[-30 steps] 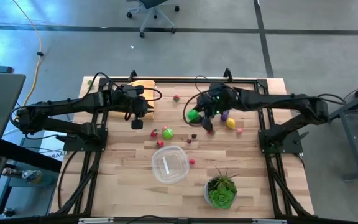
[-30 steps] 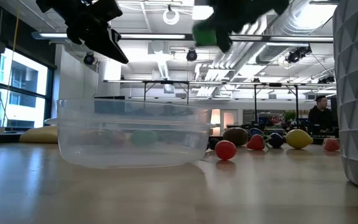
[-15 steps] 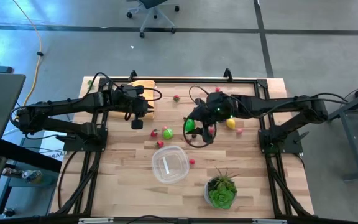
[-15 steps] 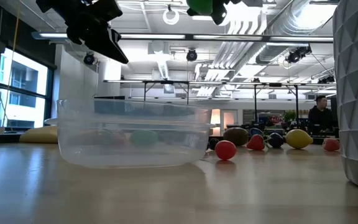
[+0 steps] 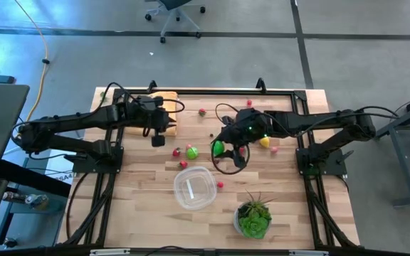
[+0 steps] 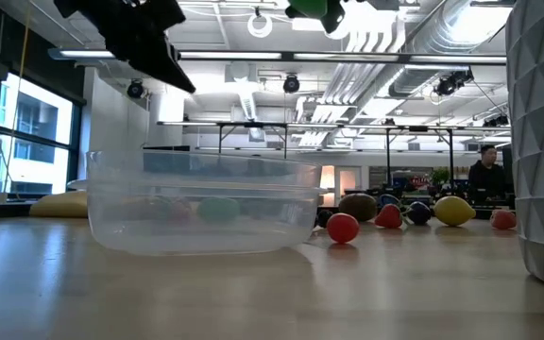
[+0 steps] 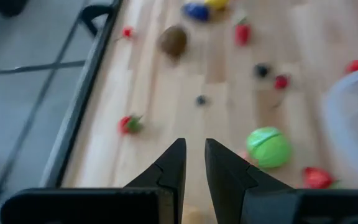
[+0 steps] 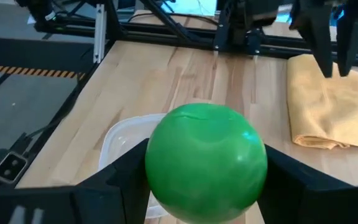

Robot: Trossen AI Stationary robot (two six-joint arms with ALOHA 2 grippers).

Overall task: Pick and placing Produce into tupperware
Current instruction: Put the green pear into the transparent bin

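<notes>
A bright green ball (image 8: 205, 163) of toy produce is held clamped between the fingers of the right gripper (image 5: 221, 148), raised above the wooden table (image 5: 141, 206) beyond the far right edge of the clear round tupperware (image 5: 195, 187), which stands near the table's middle beside the potted plant (image 5: 253, 217). The left gripper (image 7: 191, 163) is poised over the table near the yellow cloth (image 5: 165, 110), its fingers drawn almost together with a narrow gap and nothing gripped. Other small produce pieces, among them a green ball (image 5: 191, 152) and a yellow piece (image 5: 265, 141), are scattered on the table beyond the tupperware.
</notes>
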